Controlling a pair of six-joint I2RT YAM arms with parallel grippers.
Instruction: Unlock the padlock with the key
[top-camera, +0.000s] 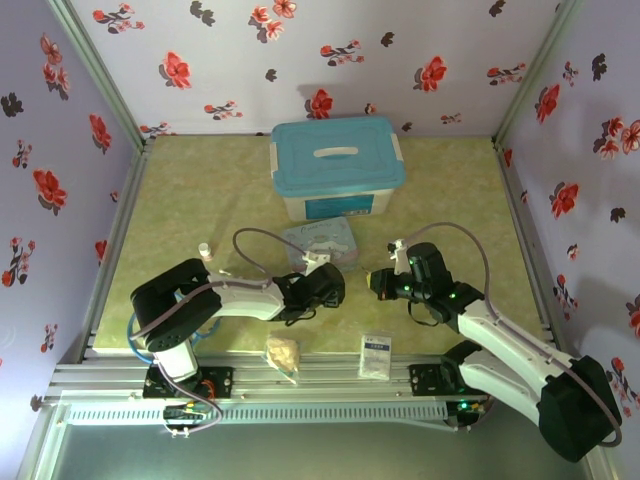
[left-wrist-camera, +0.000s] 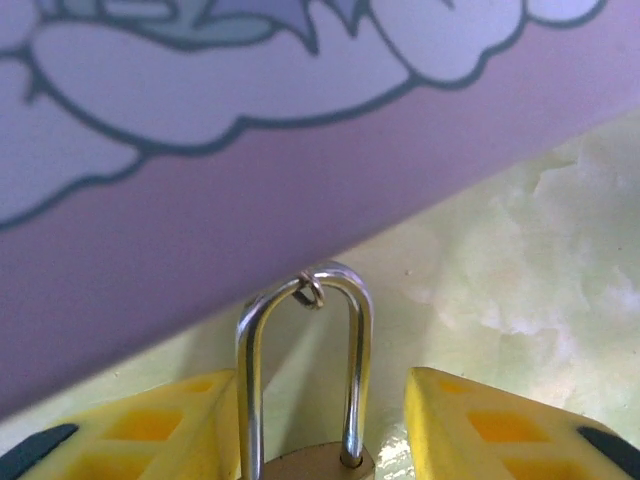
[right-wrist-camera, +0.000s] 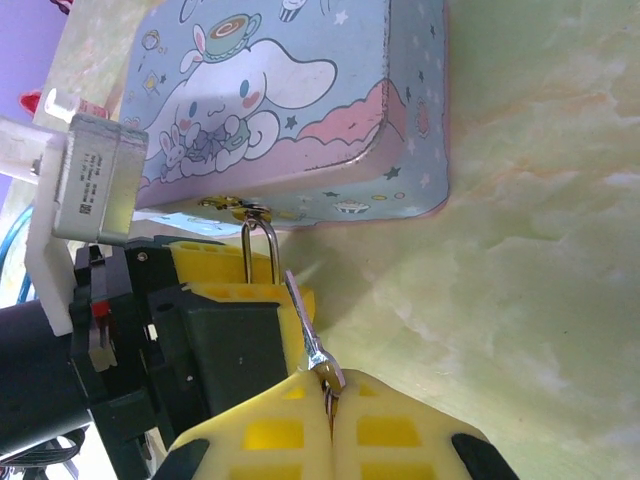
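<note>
On the tabletop (top-camera: 450, 200), middle: a cartoon-print tin (right-wrist-camera: 290, 110) lies flat, with a blue-lidded box (top-camera: 338, 165) behind it near the back wall.
Padlock (left-wrist-camera: 305, 380): it hangs from a small wire ring (left-wrist-camera: 312, 290) at the tin's front edge. Its grey shackle stands up between my left pads, and one leg runs into the brass body at the bottom edge of my left wrist view.
Left pincer (left-wrist-camera: 322, 400): my yellow pads (left-wrist-camera: 150, 430) sit either side of the padlock. One is against a shackle leg, and a strip of tabletop shows between the other leg and the other pad. Whether I am squeezing the brass body, I cannot tell.
Right pincer (right-wrist-camera: 330, 390): the pads are pressed together, nipping the head of the key.
Key (right-wrist-camera: 303, 325): thin and grey, it sticks out of my right pads toward the tin. Its tip is just beside the shackle, over my left pincer. Whether it touches, I cannot tell.
Near edge: a white sachet (top-camera: 376, 355) and a beige packet (top-camera: 283, 353) lie apart from each other.
</note>
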